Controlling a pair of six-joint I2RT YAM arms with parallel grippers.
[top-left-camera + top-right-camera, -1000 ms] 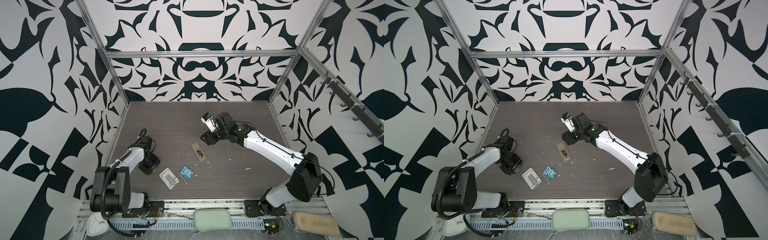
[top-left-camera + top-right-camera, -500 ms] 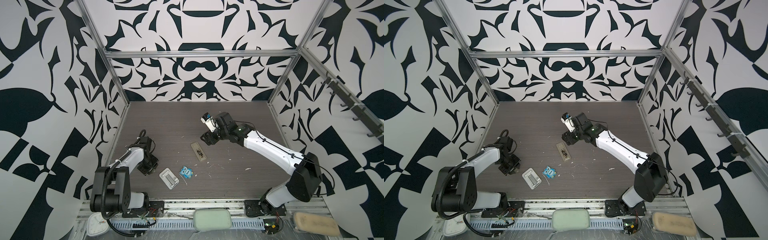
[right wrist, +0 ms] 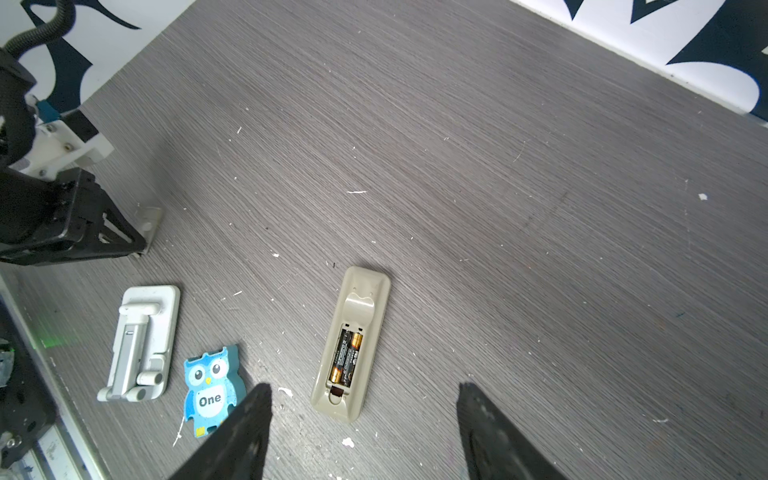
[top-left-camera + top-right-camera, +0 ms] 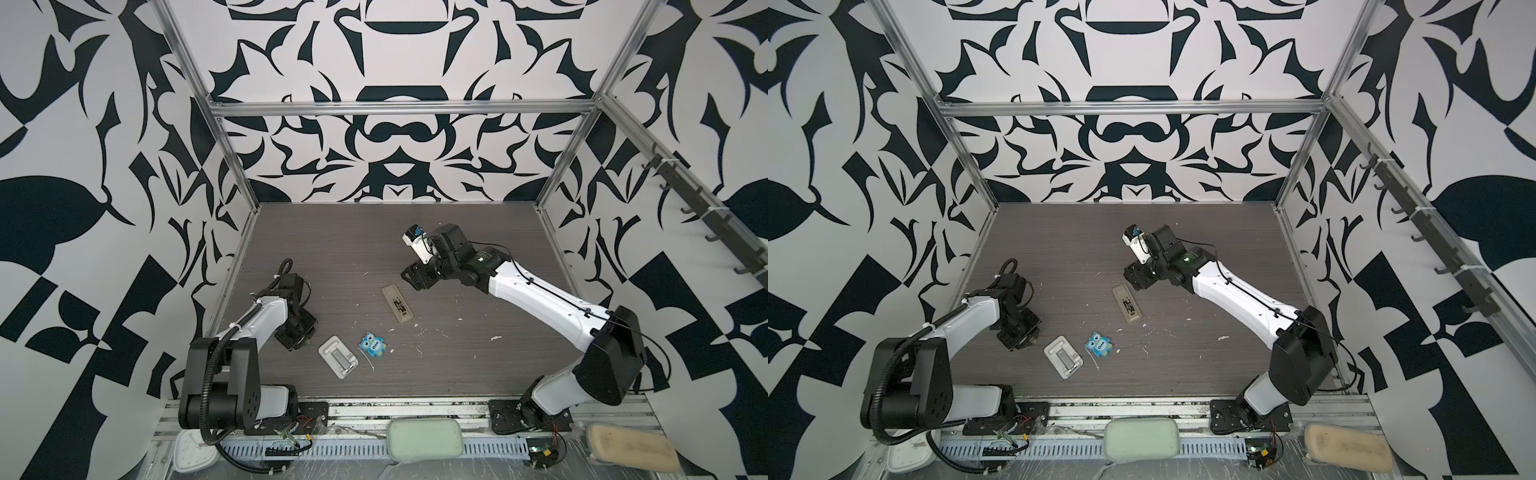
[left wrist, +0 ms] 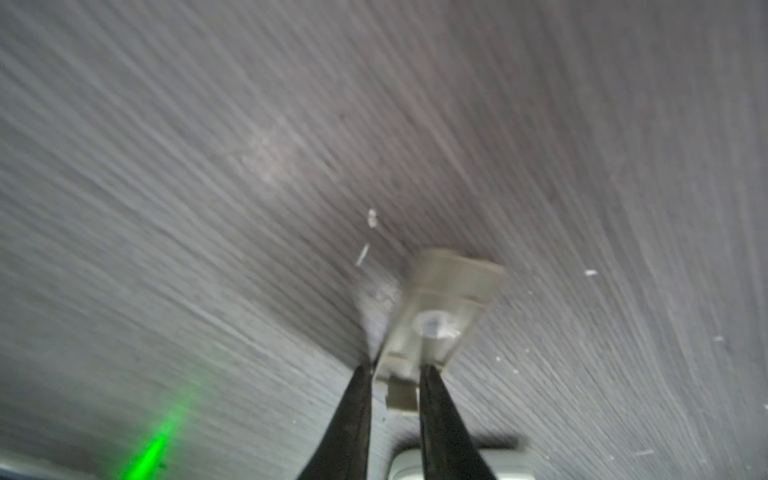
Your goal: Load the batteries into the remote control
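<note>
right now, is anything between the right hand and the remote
nothing visible: the open right hand hangs near one end of the remote, only bare table between; owl and white stand lie off to one side

White walls [image 4: 395, 62] printed with bold dark navy leaf shapes enclose a dark grey wood-grain bench [image 4: 332, 241] flecked with pale crumbs [image 4: 494, 338]. Silver aluminium rails [image 4: 399, 109] frame the enclosure. A row of dark hooks [image 4: 681, 180] lines one side. A blurred green glow [image 5: 153, 449], perhaps a reflection, marks the bench.
</note>
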